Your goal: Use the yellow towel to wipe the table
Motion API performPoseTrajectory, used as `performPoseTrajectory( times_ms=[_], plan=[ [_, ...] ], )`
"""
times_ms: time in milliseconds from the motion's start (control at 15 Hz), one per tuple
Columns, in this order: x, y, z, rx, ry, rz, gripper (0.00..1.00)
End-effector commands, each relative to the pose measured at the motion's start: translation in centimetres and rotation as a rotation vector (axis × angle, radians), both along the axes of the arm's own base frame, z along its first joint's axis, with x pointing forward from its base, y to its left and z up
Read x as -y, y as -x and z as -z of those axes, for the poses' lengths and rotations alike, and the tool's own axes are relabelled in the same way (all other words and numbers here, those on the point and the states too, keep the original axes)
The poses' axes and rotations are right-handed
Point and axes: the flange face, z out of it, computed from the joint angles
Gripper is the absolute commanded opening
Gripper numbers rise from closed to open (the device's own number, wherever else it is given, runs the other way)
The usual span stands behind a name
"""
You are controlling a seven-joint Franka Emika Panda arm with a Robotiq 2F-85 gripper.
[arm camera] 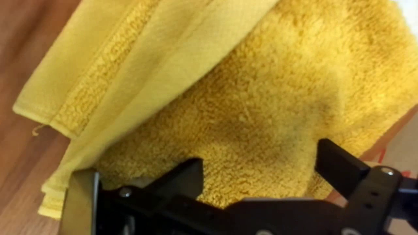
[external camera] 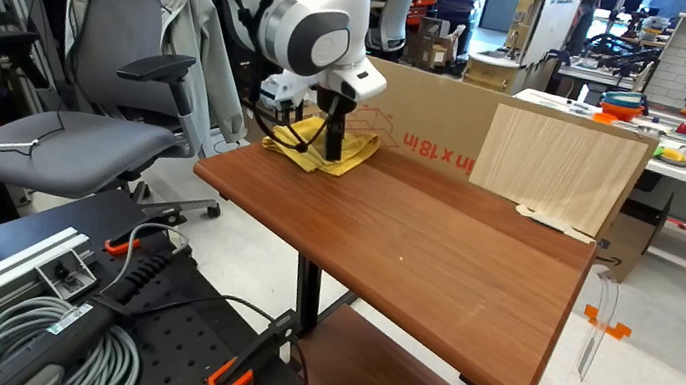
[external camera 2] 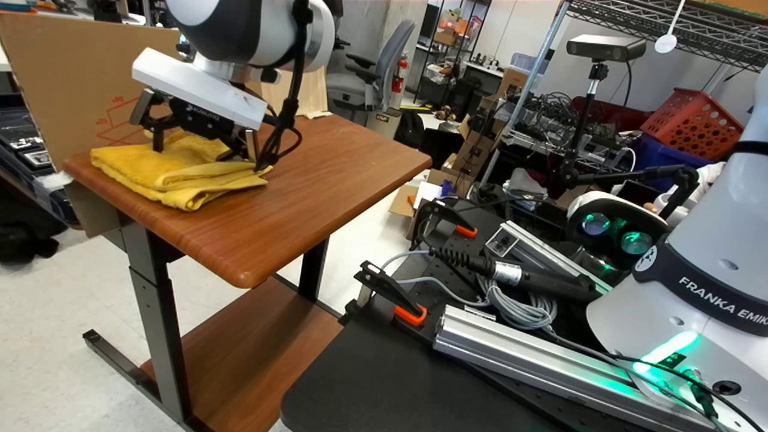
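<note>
A folded yellow towel lies on one end of the brown wooden table, near the cardboard sheet. It also shows in an exterior view and fills most of the wrist view, with a folded hem at the upper left. My gripper is open, its two black fingers spread wide over the towel's fluffy part, with no cloth visibly pinched between them. In an exterior view the gripper is low over the towel, pointing down. I cannot tell whether the fingertips press into the cloth.
An upright cardboard sheet stands along the table's far edge, with a light wooden board against it. A grey chair is near the towel end. A black bench with clamps, cables and a metal rail stands before the table.
</note>
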Motion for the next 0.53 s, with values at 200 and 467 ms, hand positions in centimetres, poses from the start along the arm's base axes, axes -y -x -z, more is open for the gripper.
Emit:
performPoseTrajectory(
  times_ms=[200, 467],
  plan=[
    [2.3, 5.9, 0.8, -0.183, -0.007, -0.11, 1.0],
    [11.0, 7.4, 0.7, -0.317, 0.072, -0.014, 1.0]
  ],
)
